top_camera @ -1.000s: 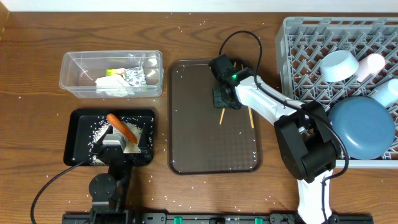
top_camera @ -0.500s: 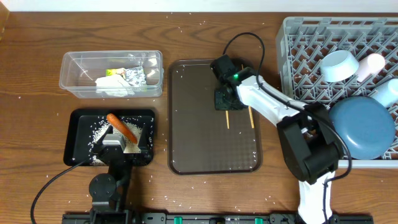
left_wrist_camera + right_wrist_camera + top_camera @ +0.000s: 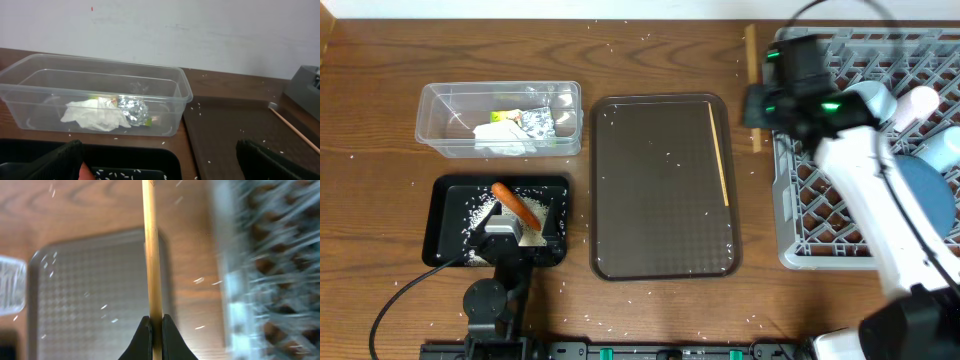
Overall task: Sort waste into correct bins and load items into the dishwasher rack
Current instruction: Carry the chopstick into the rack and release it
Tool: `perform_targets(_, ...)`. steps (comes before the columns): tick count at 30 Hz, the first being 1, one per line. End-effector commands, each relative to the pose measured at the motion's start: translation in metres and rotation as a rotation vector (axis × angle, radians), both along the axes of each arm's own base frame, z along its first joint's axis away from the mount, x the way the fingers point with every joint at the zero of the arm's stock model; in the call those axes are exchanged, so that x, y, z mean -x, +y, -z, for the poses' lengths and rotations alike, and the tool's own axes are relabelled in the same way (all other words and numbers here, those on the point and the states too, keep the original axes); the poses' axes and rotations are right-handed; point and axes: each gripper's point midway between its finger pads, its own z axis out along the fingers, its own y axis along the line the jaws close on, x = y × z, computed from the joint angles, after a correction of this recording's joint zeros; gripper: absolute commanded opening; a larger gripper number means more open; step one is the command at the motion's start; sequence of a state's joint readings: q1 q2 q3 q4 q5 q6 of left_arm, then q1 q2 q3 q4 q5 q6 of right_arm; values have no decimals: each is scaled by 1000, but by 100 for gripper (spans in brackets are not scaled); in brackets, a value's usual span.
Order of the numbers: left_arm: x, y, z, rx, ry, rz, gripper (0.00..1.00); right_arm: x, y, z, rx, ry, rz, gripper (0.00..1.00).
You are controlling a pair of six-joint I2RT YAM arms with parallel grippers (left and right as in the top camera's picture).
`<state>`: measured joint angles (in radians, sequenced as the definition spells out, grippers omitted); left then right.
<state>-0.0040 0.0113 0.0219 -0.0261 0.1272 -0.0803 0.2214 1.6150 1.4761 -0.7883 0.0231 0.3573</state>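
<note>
The step in hand is loading the chopsticks into the rack: the right gripper (image 3: 156,321) is clamped on 1 thin wooden chopstick (image 3: 151,250), pinching it near its lower end so that most of the stick runs out ahead of the fingertips. Seen from above, this stick hangs just beyond the right edge of the large brown serving tray (image 3: 650,200), between that edge and the left wall of the large square grey plastic rack (image 3: 810,232), which stands to the tray's right. A second wooden chopstick (image 3: 718,150) lies on the tray along its right side, untouched. The next move, as I judge it, calls for carrying the held stick over the rack wall and setting it down among the pegs without letting it slip through the lattice, then coming back for the other 1. Compared with 0.5 s ago, the right arm has left the tray's upper right part, where both sticks then lay under it, and has swung away to the right with 1 of them. The left gripper (image 3: 517,222) has not moved: it rests with fingers spread and nothing between them over the shallow black rectangular tray (image 3: 445,200) left of the brown tray, beside the orange carrot (image 3: 515,205).
</note>
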Motion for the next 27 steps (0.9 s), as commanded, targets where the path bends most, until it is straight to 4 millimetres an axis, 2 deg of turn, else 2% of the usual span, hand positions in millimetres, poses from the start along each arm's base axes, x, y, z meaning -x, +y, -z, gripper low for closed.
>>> perform_targets(1,1,-3,15,-4,43,15,98,-4,-46,-9,92,-29,3,1)
perform_targets(3,1,-3,15,-4,43,15,98,-5,-64,-8,110,-22,5,1)
perform_targets(6,1,-3,15,-4,43,15,98,-7,-78,1,127,-6,-50,1)
perform_targets(10,1,-3,15,-4,43,15,98,-15,-88,14,152,11,-75,1)
perform_targets(15,1,-3,15,-4,43,15,98,-25,-90,39,151,51,-76,2)
perform_targets(19,1,-3,15,-4,43,15,98,-29,-90,65,139,106,-65,8)
perform_targets(21,1,-3,15,-4,43,15,98,-31,-90,75,133,129,-59,21)
perform_targets(22,1,-3,15,-4,43,15,98,-31,-90,80,130,140,-55,24)
perform_targets(24,1,-3,15,-4,43,15,98,-30,-90,85,122,155,-46,32)
perform_targets(27,1,-3,15,-4,43,15,98,-27,-85,84,101,163,-41,34)
